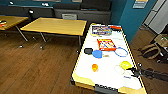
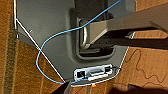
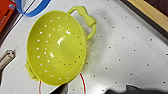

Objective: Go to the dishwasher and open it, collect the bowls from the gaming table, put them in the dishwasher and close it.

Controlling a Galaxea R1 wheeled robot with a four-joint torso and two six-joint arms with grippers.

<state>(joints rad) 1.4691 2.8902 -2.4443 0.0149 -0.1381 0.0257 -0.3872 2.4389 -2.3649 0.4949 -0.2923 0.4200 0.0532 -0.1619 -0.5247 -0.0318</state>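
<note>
Right wrist view: lime-yellow bowl [image 3: 56, 47] sits directly under and just ahead of the right gripper [image 3: 96, 90], open side up on the white speckled top of the gaming table [image 3: 130, 50]. It has holes all over and a looped handle on each of two opposite sides, so its long axis runs handle to handle. A pale bowl with a reddish rim [image 3: 82, 82] pokes out from beneath its near edge, nearer the gripper. Can't tell whether the fingers are apart or together.

Head view: right gripper [image 1: 133, 72] reaches in over the table's near right corner, with the pale bowl [image 1: 119, 69] just beside the tip and the lime-yellow bowl [image 1: 125, 65] just beyond. Right arm is clearly the nearer one.

Further off, away from the gripper toward the far left: small orange cup [image 1: 94, 67], then blue bowl [image 1: 97, 53] touching black bowl [image 1: 88, 51]. Blue ring [image 1: 121, 52] lies beyond the lime-yellow bowl, board-game boxes [image 1: 106, 44] past that.
</note>
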